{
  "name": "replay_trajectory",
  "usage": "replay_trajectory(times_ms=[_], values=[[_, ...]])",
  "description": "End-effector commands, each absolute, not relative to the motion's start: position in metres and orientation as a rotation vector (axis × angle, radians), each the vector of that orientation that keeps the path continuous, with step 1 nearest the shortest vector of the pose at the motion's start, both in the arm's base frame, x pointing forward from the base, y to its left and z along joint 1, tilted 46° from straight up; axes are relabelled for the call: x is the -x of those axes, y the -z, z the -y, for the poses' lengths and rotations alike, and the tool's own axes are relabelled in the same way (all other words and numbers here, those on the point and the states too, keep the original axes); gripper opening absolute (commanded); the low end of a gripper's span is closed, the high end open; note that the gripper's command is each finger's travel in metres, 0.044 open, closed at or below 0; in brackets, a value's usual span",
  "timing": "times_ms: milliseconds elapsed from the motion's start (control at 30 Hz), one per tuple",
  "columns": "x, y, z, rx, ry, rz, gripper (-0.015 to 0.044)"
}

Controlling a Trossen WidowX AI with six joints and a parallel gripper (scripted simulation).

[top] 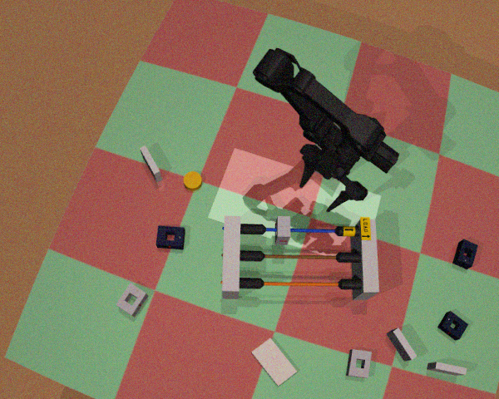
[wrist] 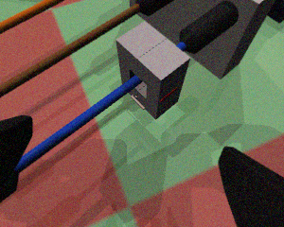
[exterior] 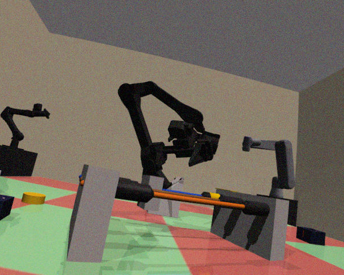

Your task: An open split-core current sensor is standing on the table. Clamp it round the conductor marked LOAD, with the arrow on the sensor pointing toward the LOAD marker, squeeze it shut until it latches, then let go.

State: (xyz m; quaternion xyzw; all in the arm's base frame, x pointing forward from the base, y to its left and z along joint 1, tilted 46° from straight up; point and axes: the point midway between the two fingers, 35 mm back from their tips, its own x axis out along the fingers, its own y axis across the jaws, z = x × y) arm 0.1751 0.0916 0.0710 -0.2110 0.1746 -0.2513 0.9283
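The grey sensor (top: pixel 283 229) (exterior: pixel 152 181) (wrist: pixel 153 49) sits around the blue conductor (top: pixel 312 230) (wrist: pixel 90 114), nearer the left end block. Its halves meet along a thin seam on top, and the conductor passes through its window. A red line shows on its side in the wrist view; its arrow cannot be made out. The yellow LOAD marker (top: pixel 365 228) is on the right end block, beside a yellow arrow band (top: pixel 348 231) (exterior: pixel 214 195) on the same conductor. My gripper (top: pixel 314 199) (wrist: pixel 130 140) is open and empty, above and apart from the sensor.
The left end block (top: pixel 231 258) (exterior: pixel 93 213) and right end block (top: pixel 370 266) (exterior: pixel 278 231) also hold brown (top: pixel 298 256) and orange (top: pixel 298 283) conductors. A yellow disc (top: pixel 192 180), a dark square frame (top: pixel 161 237), a grey frame (top: pixel 122 298) and a cream card (top: pixel 274 362) lie around.
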Motion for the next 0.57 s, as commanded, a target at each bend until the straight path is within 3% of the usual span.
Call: replay_trajectory(times_ms=[0, 533], values=[[-0.176, -0.072, -0.093, 0.426, 0.517, -0.361, 0.0440], [-0.183, -0.073, -0.090, 0.335, 0.616, -0.438, 0.0440]])
